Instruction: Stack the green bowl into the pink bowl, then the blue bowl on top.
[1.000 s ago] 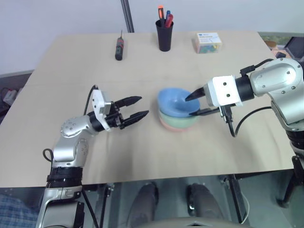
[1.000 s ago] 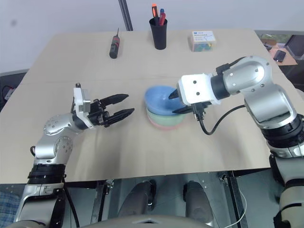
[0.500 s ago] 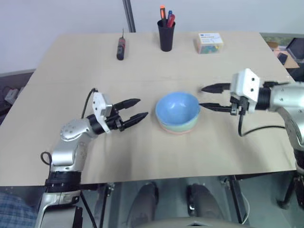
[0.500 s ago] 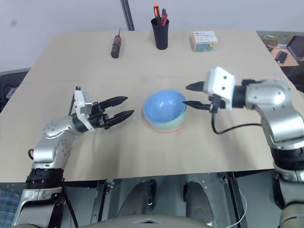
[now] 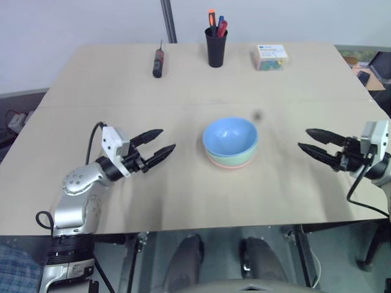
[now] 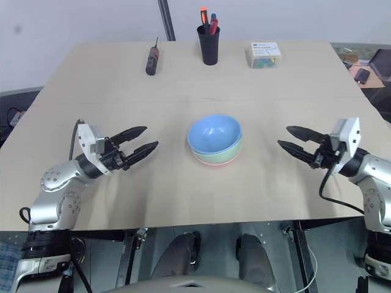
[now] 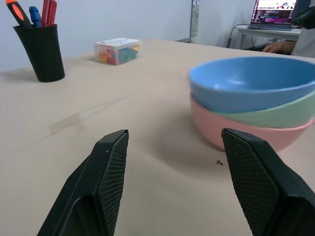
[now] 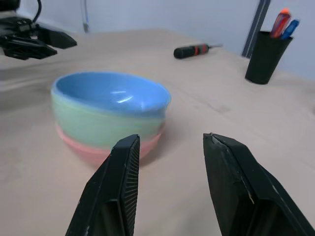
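Note:
The three bowls stand nested in the middle of the table. The pink bowl (image 7: 231, 129) is at the bottom, the green bowl (image 7: 278, 116) sits in it, and the blue bowl (image 5: 230, 135) rests level on top. My left gripper (image 5: 168, 138) hovers left of the stack, open and empty, pointing at it. Well clear of the stack on the right, my right gripper (image 5: 303, 138) is also open with nothing between its fingers (image 8: 124, 172).
Along the table's far edge lie a black-and-red screwdriver (image 5: 157, 61), a black cup of pens (image 5: 215, 47) and a small clear box of coloured bits (image 5: 269, 56). A laptop (image 7: 278, 11) with a person's hand (image 7: 278, 46) by it stands beyond the table.
The right gripper has left the blue bowl's rim and drawn back to the right and lower. The blue bowl, tilted before, now sits level. The left gripper has drifted slightly left.

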### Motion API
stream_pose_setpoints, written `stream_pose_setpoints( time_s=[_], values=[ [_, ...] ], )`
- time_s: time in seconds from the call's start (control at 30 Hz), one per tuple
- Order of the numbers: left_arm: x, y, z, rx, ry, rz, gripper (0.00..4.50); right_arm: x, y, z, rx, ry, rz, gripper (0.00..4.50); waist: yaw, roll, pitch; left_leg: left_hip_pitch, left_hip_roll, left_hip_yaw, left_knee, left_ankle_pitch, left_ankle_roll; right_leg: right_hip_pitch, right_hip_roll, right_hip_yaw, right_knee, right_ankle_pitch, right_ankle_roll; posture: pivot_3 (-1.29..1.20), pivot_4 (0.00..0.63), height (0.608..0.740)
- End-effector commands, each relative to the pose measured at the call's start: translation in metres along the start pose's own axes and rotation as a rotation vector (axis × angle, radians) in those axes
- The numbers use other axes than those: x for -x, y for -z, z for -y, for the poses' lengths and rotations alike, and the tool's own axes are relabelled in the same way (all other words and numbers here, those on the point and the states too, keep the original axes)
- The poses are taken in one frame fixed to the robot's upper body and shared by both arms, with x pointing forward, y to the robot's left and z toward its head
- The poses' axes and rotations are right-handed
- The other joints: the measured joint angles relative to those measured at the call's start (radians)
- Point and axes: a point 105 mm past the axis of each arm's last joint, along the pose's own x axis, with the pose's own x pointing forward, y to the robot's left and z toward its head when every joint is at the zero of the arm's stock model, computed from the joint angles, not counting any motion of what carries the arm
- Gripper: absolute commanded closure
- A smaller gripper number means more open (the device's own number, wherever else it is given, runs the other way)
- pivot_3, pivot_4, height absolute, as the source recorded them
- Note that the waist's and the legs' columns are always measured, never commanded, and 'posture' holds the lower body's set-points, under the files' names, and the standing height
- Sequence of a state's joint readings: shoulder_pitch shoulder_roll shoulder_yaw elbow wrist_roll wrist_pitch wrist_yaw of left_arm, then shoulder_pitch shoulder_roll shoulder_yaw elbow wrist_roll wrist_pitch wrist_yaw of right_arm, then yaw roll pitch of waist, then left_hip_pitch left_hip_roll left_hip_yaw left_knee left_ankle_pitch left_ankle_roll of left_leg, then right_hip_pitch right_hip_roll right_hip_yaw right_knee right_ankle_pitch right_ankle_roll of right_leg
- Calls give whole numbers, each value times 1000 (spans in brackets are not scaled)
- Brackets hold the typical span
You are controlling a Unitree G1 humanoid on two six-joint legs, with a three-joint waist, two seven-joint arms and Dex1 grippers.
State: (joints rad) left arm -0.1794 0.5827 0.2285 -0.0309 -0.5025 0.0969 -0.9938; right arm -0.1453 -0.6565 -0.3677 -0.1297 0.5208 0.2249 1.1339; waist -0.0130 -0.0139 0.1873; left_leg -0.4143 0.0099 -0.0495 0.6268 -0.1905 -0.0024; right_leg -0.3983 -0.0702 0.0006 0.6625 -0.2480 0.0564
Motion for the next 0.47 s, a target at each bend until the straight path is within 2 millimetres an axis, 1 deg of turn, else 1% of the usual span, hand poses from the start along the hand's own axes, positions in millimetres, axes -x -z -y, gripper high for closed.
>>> stream_pose_setpoints(
  time_s=[0.03, 0.23, 0.47],
  values=[
    [6, -13, -5, -59, -12, 27, 1307, 13, -8, 1, 79, -26, 37, 2374, 0, 0, 0, 0, 0, 0, 0, 0, 0, 0, 0, 0, 0, 0, 0, 0, 150, 740],
    [6, -13, -3, -64, -4, 26, 1307, 17, -3, 0, 95, -49, 26, 2374, 0, 0, 0, 0, 0, 0, 0, 0, 0, 0, 0, 0, 0, 0, 0, 0, 150, 740],
    [7, -13, -1, -67, 6, 35, 1307, 13, -2, 2, 116, -56, 25, 2374, 0, 0, 0, 0, 0, 0, 0, 0, 0, 0, 0, 0, 0, 0, 0, 0, 150, 740]
  ],
)
